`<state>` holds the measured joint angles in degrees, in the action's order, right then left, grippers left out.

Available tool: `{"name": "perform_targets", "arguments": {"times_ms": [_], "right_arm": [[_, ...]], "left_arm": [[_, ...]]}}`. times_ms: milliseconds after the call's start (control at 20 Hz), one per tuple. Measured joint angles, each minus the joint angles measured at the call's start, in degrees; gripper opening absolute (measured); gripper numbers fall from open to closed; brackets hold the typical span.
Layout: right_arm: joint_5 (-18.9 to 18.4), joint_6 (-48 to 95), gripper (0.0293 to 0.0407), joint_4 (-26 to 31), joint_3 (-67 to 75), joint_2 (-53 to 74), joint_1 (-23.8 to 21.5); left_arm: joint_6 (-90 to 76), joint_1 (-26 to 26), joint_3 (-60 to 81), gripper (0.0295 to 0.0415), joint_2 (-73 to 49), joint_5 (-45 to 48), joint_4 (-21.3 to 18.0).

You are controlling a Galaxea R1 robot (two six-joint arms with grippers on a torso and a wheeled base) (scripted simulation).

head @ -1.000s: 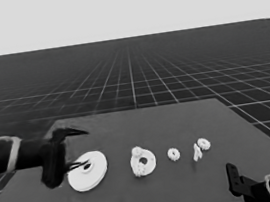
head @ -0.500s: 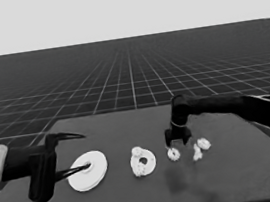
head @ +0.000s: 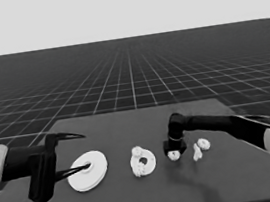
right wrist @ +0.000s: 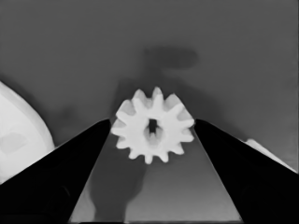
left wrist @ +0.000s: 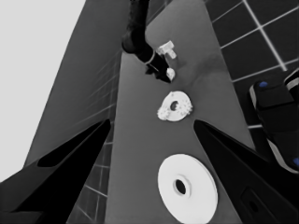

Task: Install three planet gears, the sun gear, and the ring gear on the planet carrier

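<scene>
Planet gear now bracketed by right gripper, arrived from its corner — fingers open, touching the teeth, grasp next; left gripper parked open.

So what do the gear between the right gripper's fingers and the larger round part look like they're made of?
Gear between the right gripper fingers: looks like matte white plastic, evenly pale, no glints; a render, so uncertain. Larger round part, under the waiting left gripper: same flat white, smooth face, likely plastic too.
</scene>
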<state>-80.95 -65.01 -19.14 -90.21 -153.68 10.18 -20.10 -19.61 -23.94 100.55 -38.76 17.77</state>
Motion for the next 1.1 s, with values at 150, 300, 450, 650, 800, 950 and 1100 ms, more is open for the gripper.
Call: {"name": "perform_targets", "arguments": {"times_ms": [150, 300, 450, 650, 800, 950, 1100], "right_arm": [[0.25, 0.18, 0.0385, -0.26, -0.42, -0.15, 0.29], [0.29, 0.21, 0.0314, -0.32, -0.50, -0.18, 0.34], [0.30, 0.22, 0.0312, -0.33, -0.51, -0.19, 0.33], [0.30, 0.22, 0.0312, -0.34, -0.52, -0.19, 0.32], [-3.84, -2.98, 0.0312, 5.54, 6.14, 2.22, -6.42], [-5.11, -3.61, 0.0312, 8.61, 7.39, 2.62, -10.02], [-5.34, -3.65, 0.0312, 9.27, 7.50, 2.65, -10.67]], "left_arm": [[0.00, 0.00, 0.00, 0.0385, 0.00, 0.00, 0.00], [0.00, 0.00, 0.00, 0.0385, 0.00, 0.00, 0.00], [0.00, 0.00, 0.00, 0.0385, 0.00, 0.00, 0.00], [0.00, 0.00, 0.00, 0.0385, 0.00, 0.00, 0.00], [0.00, 0.00, 0.00, 0.0385, 0.00, 0.00, 0.00], [0.00, 0.00, 0.00, 0.0385, 0.00, 0.00, 0.00], [0.00, 0.00, 0.00, 0.0385, 0.00, 0.00, 0.00]]}}
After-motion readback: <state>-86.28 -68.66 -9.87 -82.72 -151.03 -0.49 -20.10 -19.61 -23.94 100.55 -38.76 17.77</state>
